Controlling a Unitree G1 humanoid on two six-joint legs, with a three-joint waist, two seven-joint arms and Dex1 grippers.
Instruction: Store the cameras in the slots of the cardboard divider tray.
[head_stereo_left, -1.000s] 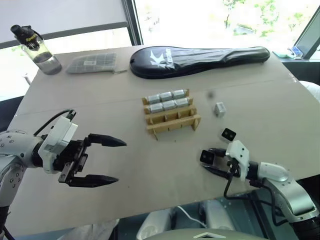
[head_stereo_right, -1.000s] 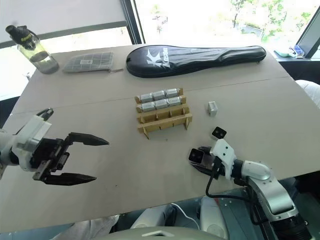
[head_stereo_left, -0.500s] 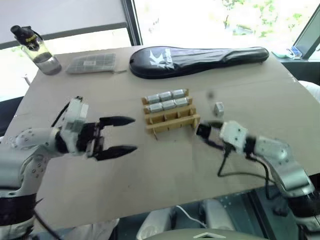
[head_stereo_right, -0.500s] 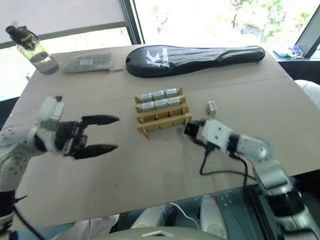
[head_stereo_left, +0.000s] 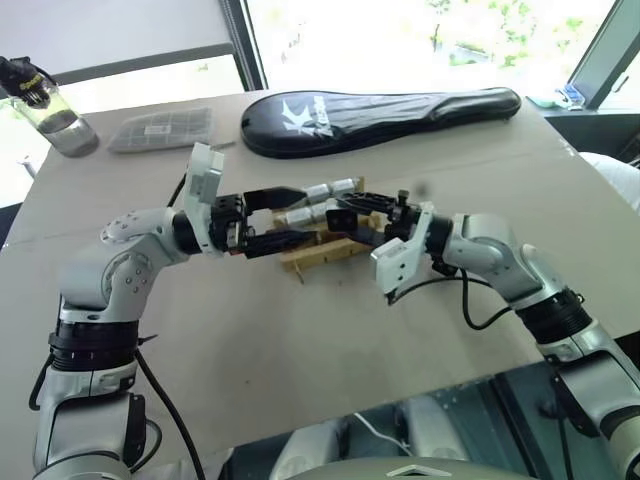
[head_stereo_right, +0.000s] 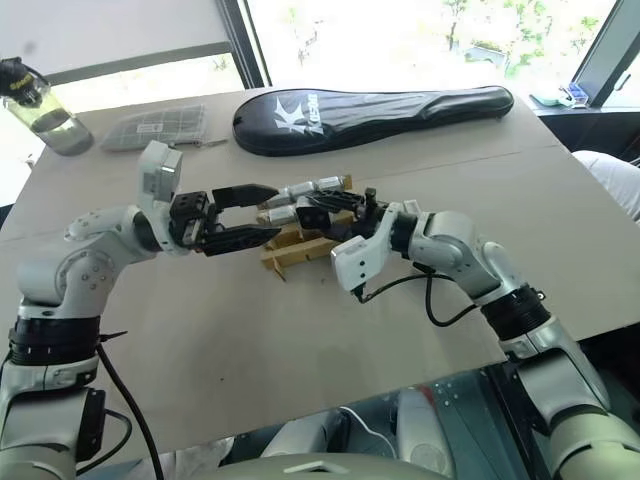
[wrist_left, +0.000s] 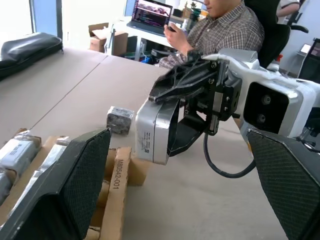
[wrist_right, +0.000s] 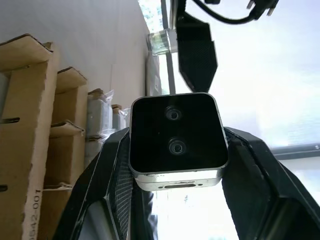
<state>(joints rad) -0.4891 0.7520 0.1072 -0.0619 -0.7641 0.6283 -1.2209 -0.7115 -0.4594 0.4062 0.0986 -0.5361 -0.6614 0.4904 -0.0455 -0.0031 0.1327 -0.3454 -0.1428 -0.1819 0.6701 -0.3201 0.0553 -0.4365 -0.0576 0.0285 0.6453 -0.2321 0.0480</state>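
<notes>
The cardboard divider tray (head_stereo_left: 312, 254) sits mid-table, with several silver cameras (head_stereo_left: 322, 191) in its back slots. Just above the tray my right gripper (wrist_left: 160, 125) is shut on a camera (wrist_right: 174, 137) with a silver body and a black face, held level and pointing toward my left gripper. My left gripper (head_stereo_left: 305, 213) hangs open over the tray's left side, its fingers (wrist_left: 70, 185) spread wide on either side of the held camera without touching it. Another camera (wrist_left: 120, 119) lies loose on the table beyond the tray.
A black racket bag (head_stereo_left: 380, 105) lies along the table's far side, with a grey gridded packet (head_stereo_left: 160, 128) and a water bottle (head_stereo_left: 45, 105) at the far left. A seated person (wrist_left: 225, 25) shows beyond the table in the left wrist view.
Both arms rose and swung inward until they met over the tray. The right gripper carried its camera up from the table's near right and rolled over. The left gripper stayed open.
</notes>
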